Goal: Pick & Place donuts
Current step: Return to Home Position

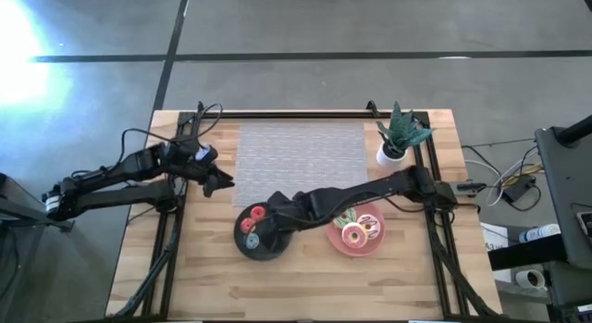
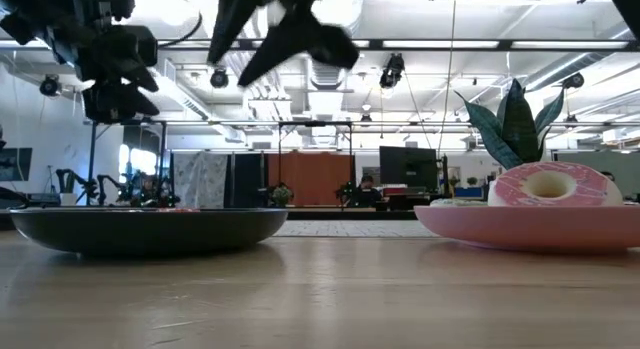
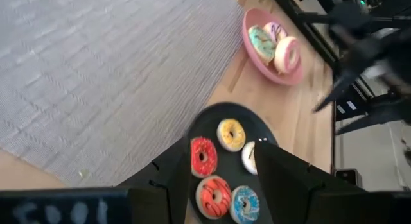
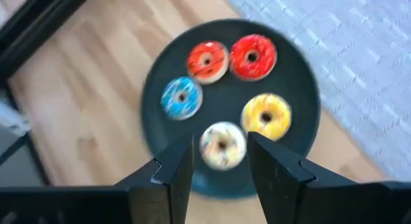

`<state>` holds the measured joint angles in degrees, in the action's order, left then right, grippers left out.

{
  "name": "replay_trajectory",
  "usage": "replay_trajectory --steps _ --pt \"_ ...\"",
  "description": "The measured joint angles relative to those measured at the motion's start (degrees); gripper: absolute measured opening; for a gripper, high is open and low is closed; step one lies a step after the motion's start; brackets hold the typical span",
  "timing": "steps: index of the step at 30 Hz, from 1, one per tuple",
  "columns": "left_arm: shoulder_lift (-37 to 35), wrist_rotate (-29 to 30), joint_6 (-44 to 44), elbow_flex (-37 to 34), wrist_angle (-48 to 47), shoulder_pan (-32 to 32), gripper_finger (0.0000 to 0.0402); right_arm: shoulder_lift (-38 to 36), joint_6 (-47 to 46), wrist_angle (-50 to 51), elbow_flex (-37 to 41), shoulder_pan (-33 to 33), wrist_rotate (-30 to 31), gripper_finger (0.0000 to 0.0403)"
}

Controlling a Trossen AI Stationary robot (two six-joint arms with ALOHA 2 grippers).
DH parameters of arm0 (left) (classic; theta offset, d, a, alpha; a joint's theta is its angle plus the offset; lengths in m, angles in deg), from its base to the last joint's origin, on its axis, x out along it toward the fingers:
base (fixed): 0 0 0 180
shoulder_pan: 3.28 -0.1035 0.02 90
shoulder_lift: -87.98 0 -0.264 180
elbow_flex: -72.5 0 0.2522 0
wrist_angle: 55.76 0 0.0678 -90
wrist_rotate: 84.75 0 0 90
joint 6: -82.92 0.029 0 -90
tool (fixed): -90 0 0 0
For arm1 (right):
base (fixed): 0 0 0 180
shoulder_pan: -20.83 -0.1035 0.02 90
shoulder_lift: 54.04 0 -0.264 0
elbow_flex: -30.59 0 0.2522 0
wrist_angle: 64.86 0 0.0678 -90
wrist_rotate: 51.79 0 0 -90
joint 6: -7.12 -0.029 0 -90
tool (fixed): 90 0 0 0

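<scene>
**A:** The right gripper [image 4: 220,140]: where is it, and how are its fingers?

**B:** It hangs over the black plate [image 4: 302,83], in the lower middle of the overhead frame, a little left of centre. Its fingers are apart and grip nothing. The small white donut [image 4: 223,146] shows between them, lying on the plate.

**A:** What else is on that plate?

**B:** An orange donut [image 4: 207,60] and a red donut [image 4: 253,56] side by side, plus a blue donut [image 4: 181,99] and a yellow donut [image 4: 266,116].

**A:** And the larger ones?

**B:** On the pink plate [image 1: 370,249], just right of the black one: the pink donut [image 3: 287,54], the green-white sprinkled donut [image 3: 262,44] and the white striped donut [image 3: 275,30].

**A:** The left gripper?

**B:** The left gripper [image 1: 222,184] is at the overhead frame's middle left, by the left edge of the grey mat [image 1: 301,156]. Its fingers are apart and it is empty.
</scene>
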<state>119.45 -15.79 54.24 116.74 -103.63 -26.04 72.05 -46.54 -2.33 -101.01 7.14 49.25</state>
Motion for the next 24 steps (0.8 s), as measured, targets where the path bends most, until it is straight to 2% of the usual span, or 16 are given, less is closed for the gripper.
replay_trajectory --steps 8,12,14,18,21,24 --pt "0.22 0.11 -1.66 -2.47 1.10 0.00 0.0144 -1.11 -6.26 6.49 -8.42 -0.51 -3.15 0.0139" --pt "0.22 0.46 -1.55 -2.47 2.65 0.00 0.0144 -1.11 -2.78 5.80 -13.01 -0.42 -3.25 0.0142" --pt "0.22 0.25 -3.78 -2.30 2.62 0.00 0.0144 -1.16 1.40 5.67 -14.99 -0.33 -1.82 0.0144" --pt "0.07 -3.67 -4.83 -2.23 3.70 0.00 0.0144 -1.27 2.42 4.70 -15.95 -0.31 5.35 0.0141" --pt "-0.46 -8.41 -4.62 -2.23 5.42 0.00 0.0144 -1.09 2.72 -2.93 -12.54 -0.21 4.01 0.0136" --pt "-1.17 -11.10 -4.37 -2.23 6.55 0.00 0.0144 -0.83 4.14 -17.71 -5.08 0.76 -3.42 0.0132"
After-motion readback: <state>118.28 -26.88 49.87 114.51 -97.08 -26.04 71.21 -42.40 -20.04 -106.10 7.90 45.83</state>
